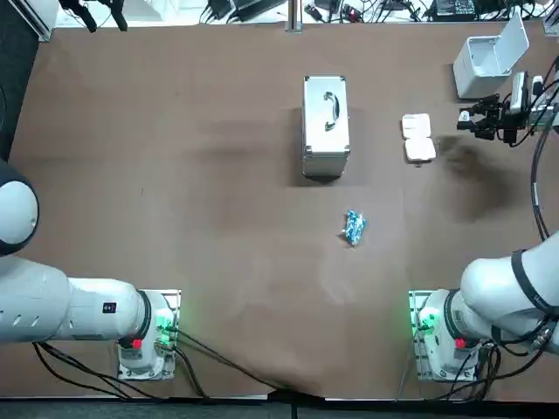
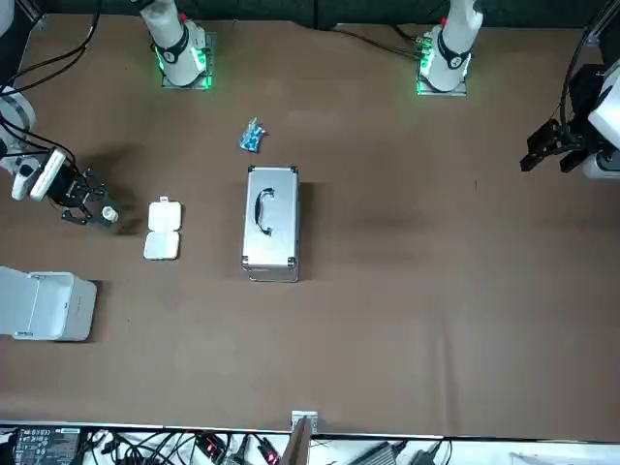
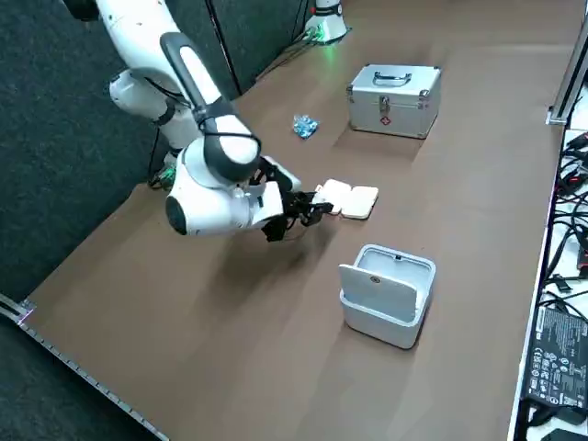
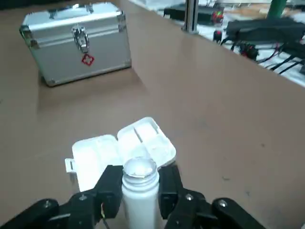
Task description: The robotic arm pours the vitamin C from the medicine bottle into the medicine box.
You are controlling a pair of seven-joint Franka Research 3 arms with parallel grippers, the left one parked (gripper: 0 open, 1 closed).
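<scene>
Right gripper (image 4: 139, 185), clamped on the medicine bottle (image 4: 139, 171), hovers near the open medicine box (image 4: 145, 140); tipped from this far off, tablets could scatter onto the table (image 4: 224, 119)

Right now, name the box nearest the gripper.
The flat white pill box, open just ahead of the right gripper holding the bottle; the bin and silver case stand farther off.

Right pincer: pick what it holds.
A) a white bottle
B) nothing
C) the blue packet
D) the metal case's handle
A: the wrist view shows the right pincer shut on an uncapped white bottle, close to the open pill box.
</scene>
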